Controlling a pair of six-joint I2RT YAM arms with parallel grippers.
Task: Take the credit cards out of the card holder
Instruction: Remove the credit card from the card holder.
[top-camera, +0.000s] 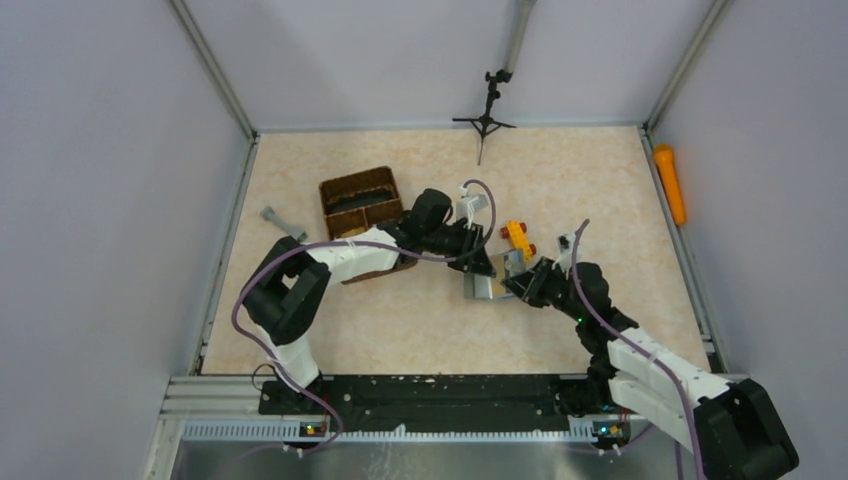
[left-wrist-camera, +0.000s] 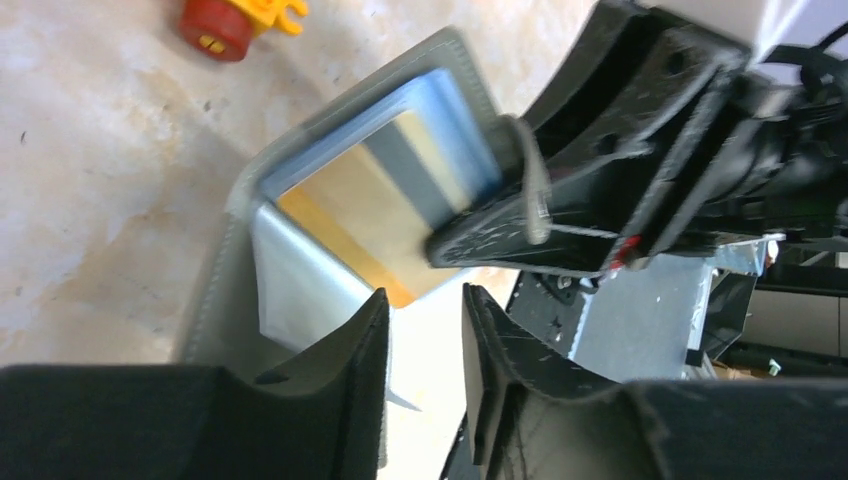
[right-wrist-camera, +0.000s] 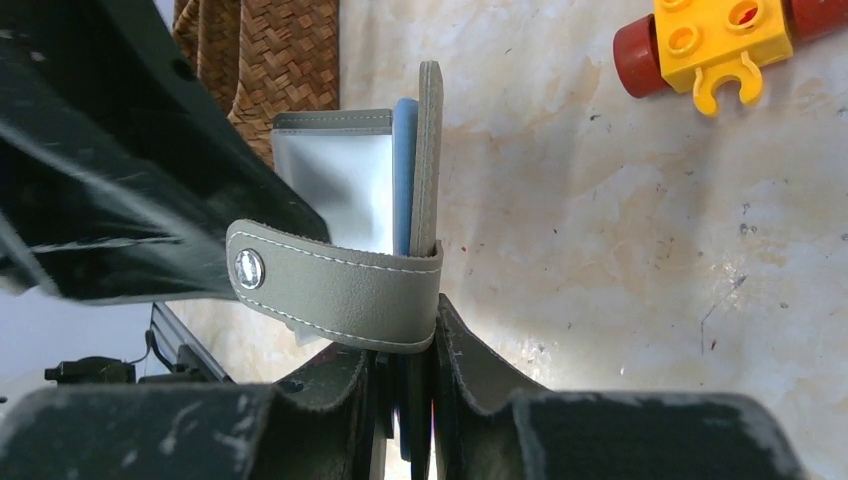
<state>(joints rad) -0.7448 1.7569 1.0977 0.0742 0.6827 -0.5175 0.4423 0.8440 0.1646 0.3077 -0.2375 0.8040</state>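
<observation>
The grey card holder (top-camera: 486, 288) is held open above mid-table, between my two grippers. In the left wrist view its cover (left-wrist-camera: 232, 215) frames a pale blue rim and the credit cards (left-wrist-camera: 385, 205), tan and grey, sticking out of a pocket. My left gripper (left-wrist-camera: 425, 322) is open by a narrow gap, with the orange-tan card corner just beyond its tips and a clear sleeve (left-wrist-camera: 300, 280) beside its left finger. My right gripper (right-wrist-camera: 418, 352) is shut on the holder's cover (right-wrist-camera: 430, 150) under the snap strap (right-wrist-camera: 330, 290).
A yellow toy brick with red wheels (top-camera: 517, 238) lies just behind the holder. A brown wicker basket (top-camera: 360, 203) sits at the back left under the left arm, with a small grey piece (top-camera: 280, 220) beside it. A tripod (top-camera: 485, 120) stands at the far edge.
</observation>
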